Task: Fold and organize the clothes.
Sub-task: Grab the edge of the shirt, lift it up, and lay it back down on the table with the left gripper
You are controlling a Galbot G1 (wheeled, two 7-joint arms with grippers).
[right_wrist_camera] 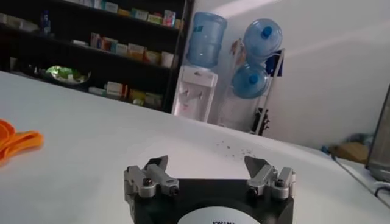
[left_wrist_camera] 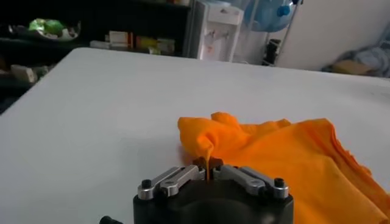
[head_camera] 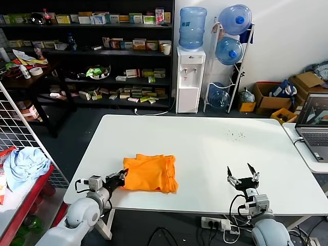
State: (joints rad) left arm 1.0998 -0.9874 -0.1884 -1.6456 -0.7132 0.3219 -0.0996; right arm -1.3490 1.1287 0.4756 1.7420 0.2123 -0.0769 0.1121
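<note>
The orange T-shirt (head_camera: 151,173) lies folded in a rumpled bundle on the white table (head_camera: 205,148), near the front left. My left gripper (head_camera: 123,176) is at the shirt's left edge, shut on a pinch of its fabric. In the left wrist view the shirt (left_wrist_camera: 286,158) spreads beyond the gripper (left_wrist_camera: 208,168), with a fold of cloth rising from between the closed fingertips. My right gripper (head_camera: 243,175) is open and empty over the front right of the table. In the right wrist view the gripper (right_wrist_camera: 206,164) holds nothing, and a bit of the shirt (right_wrist_camera: 15,141) shows far off.
A laptop (head_camera: 313,123) stands on a side table at the right. A light blue cloth bundle (head_camera: 23,164) lies on a rack at the left. Shelves (head_camera: 87,56), a water dispenser (head_camera: 190,72) and spare bottles stand behind the table. Small dark specks (head_camera: 237,135) dot the table's far right.
</note>
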